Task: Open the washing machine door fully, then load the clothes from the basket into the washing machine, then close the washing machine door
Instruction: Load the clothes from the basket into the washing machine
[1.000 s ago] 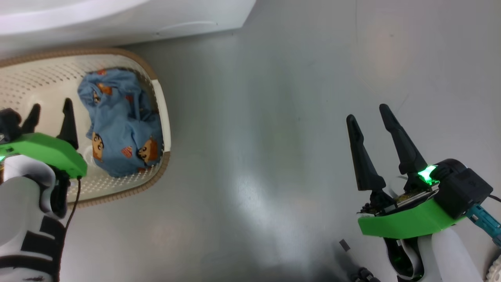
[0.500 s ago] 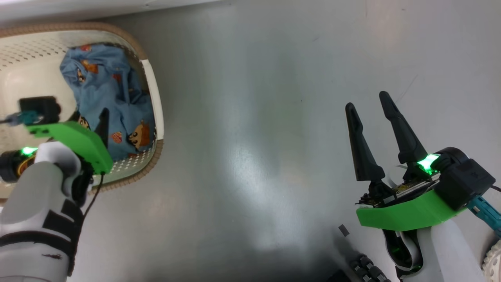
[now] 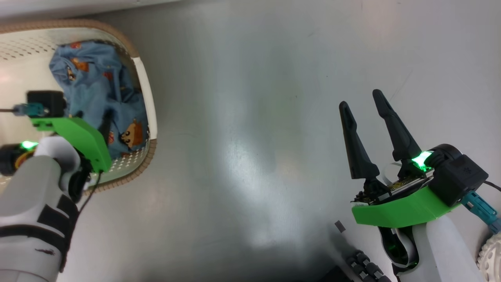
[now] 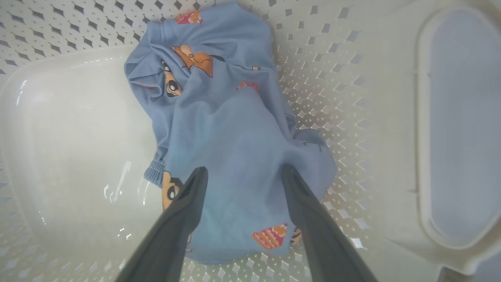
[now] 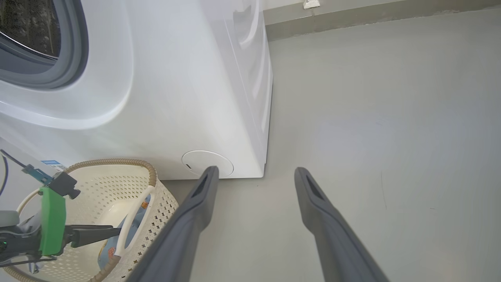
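Note:
The cream basket [image 3: 145, 98] with its brown rim stands at the upper left of the head view, holding light blue printed clothes [image 3: 98, 86]. My left gripper [image 4: 243, 170] points down into the basket [image 4: 332, 78]. It is open, its two fingertips straddling a fold of the blue clothes [image 4: 227, 125], and nothing is held. My right gripper [image 3: 361, 99] hangs open and empty over bare floor at the right. In the right wrist view the white washing machine [image 5: 176, 98] stands behind the basket [image 5: 117, 184], its grey seal [image 5: 58, 74] and dark drum uncovered. The washing machine door is out of view.
Grey floor [image 3: 250, 137] lies open between the basket and my right arm. The machine's round lower cap [image 5: 207, 162] sits just above the floor beside the basket. A baseboard [image 5: 352, 19] runs behind. Dark base parts [image 3: 364, 266] and a white wheel [image 3: 491, 258] show at the bottom right.
The head view has shifted towards me. My left gripper has turned downward and swung right across the basket onto the blue clothes. The right gripper has hardly moved.

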